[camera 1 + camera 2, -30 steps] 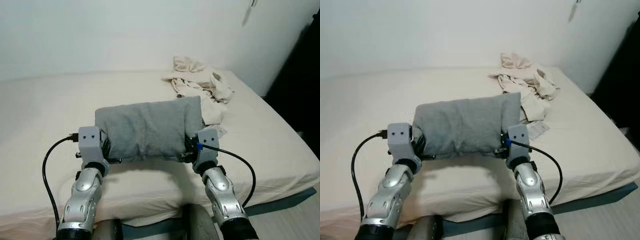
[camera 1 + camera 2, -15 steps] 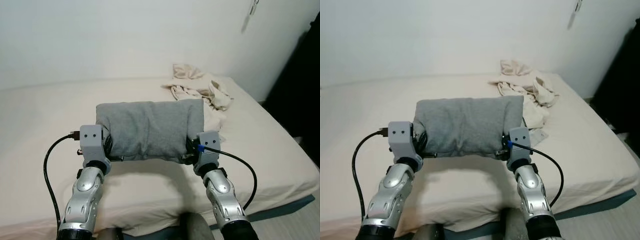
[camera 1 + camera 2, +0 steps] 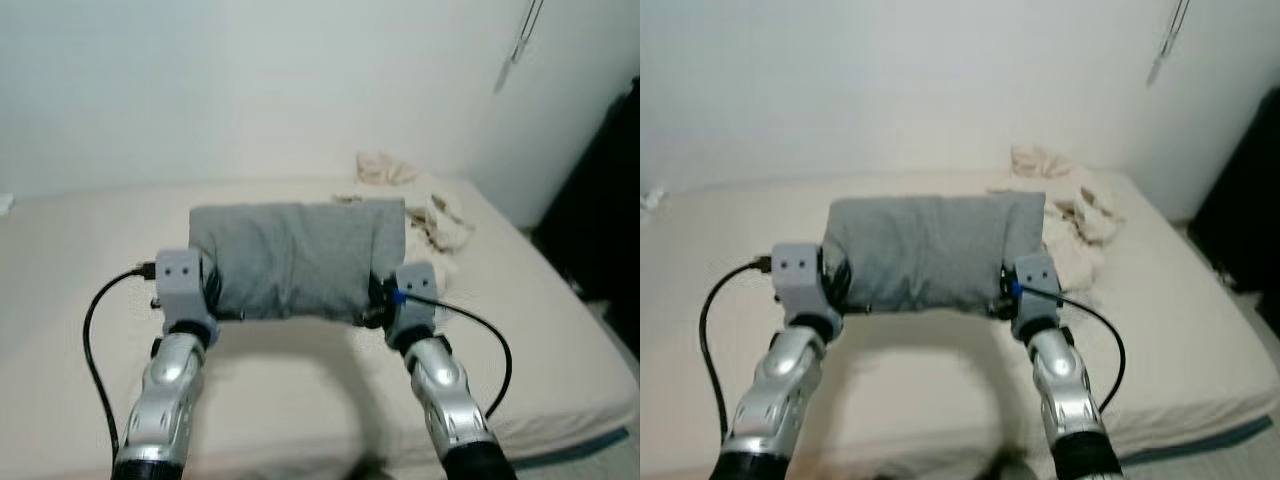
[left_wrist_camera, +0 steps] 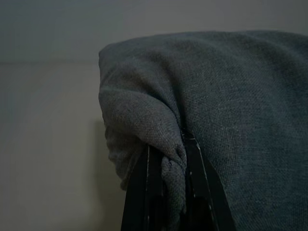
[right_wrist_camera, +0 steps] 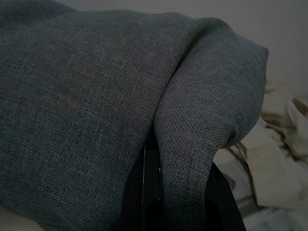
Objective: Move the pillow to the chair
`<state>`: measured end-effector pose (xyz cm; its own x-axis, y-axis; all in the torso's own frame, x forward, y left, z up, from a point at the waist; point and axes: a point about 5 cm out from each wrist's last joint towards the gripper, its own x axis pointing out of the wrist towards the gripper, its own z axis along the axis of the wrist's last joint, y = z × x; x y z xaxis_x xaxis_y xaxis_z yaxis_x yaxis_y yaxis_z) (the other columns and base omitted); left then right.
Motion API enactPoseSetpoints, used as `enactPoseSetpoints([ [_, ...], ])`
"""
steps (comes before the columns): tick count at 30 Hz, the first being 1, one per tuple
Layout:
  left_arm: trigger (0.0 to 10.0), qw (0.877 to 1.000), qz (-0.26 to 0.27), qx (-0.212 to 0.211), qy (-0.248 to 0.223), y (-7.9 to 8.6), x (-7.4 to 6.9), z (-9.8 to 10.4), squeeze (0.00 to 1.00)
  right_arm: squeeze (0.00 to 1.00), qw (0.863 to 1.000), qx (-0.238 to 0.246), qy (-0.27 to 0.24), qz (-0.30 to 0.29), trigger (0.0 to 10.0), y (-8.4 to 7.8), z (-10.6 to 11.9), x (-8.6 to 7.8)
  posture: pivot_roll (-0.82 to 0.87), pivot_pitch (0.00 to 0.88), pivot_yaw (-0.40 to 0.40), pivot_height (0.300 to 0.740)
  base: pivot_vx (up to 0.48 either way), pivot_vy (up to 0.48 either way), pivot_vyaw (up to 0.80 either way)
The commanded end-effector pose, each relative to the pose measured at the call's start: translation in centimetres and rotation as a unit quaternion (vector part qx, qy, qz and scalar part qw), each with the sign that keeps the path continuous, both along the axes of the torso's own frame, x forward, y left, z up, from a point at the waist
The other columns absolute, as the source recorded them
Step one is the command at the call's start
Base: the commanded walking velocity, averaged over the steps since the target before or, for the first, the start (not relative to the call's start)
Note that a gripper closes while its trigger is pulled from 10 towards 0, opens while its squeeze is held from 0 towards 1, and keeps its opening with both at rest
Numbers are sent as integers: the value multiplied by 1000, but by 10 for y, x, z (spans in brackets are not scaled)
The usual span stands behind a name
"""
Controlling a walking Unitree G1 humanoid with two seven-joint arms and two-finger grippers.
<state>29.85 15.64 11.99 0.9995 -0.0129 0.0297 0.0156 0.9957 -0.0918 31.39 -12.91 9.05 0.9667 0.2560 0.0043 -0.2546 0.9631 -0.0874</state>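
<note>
A grey pillow (image 3: 295, 258) hangs in the air above the cream bed (image 3: 80, 300), held level between both arms. My left gripper (image 3: 207, 296) is shut on the pillow's left end; in the left wrist view a fold of grey cloth (image 4: 168, 144) is pinched between the black fingers (image 4: 144, 192). At the pillow's right end my right gripper (image 3: 375, 300) is shut too, and its wrist view has cloth (image 5: 187, 144) bulging between the fingers (image 5: 224, 202). Most of each gripper is in plain view at the pillow's near corners.
A heap of crumpled cream cloth (image 3: 425, 205) lies on the bed's far right. A pale wall (image 3: 250, 80) stands behind the bed. A dark piece of furniture (image 3: 600, 200) is at the right edge, with a strip of floor (image 3: 1210, 460) beside the bed's corner.
The whole view has tilted upward and blurred, so the camera moved. The pillow has risen a little higher off the bed, still held at both ends.
</note>
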Motion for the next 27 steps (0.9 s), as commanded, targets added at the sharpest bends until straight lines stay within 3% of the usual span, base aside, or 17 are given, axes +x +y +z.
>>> enactPoseSetpoints([
  [1, 10000, 999, -25, 1, -22, -10, 2, 8, 0, 0, 998, -5, -23, 50, 10000, 20, 11, 1, 21, 25, -28, 740, 0, 0, 0],
  [14, 10000, 1000, -10, 10, -23, -1, 4, 10, 0, 0, 998, -9, -23, 52, 10000, 18, 10, 0, 20, 29, -26, 740, 0, 0, 0],
  [17, 10000, 1000, -8, 11, -24, 2, 6, 11, 0, 0, 998, -7, -12, 54, 10000, 17, 7, -1, 20, 32, -26, 740, 0, 0, 0],
  [22, 10000, 1000, -7, 11, -4, 2, 4, 1, 0, 0, 996, -24, 59, 62, 10000, 17, -19, -7, 24, 43, -31, 740, 0, 0, 0],
  [27, 10000, 1000, -8, 9, 3, -1, 0, -3, 0, 0, 996, -19, 67, 55, 10000, 14, -22, -7, 24, 47, -28, 740, 0, 0, 0],
])
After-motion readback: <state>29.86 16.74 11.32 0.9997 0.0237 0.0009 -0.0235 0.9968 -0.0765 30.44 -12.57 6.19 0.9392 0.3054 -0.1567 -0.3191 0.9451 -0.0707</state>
